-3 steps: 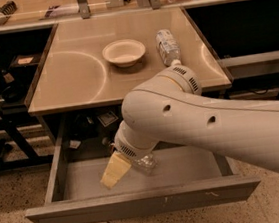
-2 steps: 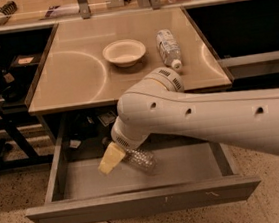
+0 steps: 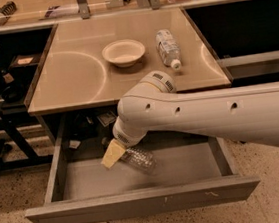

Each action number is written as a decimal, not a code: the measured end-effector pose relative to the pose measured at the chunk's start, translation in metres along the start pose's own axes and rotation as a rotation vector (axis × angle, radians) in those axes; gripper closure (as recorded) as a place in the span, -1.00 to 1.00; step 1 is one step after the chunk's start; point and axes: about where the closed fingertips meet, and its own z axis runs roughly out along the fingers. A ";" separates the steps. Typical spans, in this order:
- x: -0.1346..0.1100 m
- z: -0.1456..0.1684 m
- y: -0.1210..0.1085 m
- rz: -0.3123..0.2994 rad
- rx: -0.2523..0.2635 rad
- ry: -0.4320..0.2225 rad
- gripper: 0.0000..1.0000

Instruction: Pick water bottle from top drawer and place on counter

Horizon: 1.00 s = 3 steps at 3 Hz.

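Note:
The water bottle, clear and crinkled, lies tilted in the open top drawer, with its upper end at my gripper. My gripper reaches down into the drawer's left-middle, one pale yellow finger showing, and is open at the bottle's upper end. The neck and label band are hidden behind the gripper. My white arm crosses from the right over the drawer. The beige counter is above the drawer.
A white bowl and a second bottle with a white cap lie on the counter. Dark shelves with clutter flank the table left and right. Small items sit in the dark recess behind the drawer.
My gripper has moved down and shifted toward the counter inside the drawer. The bottle's upper end is still down in the drawer.

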 end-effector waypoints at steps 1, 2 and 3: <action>0.010 0.010 0.004 0.014 0.012 -0.009 -1.00; 0.018 0.021 0.005 0.039 0.017 -0.024 -1.00; 0.021 0.030 0.002 0.050 0.025 -0.038 -1.00</action>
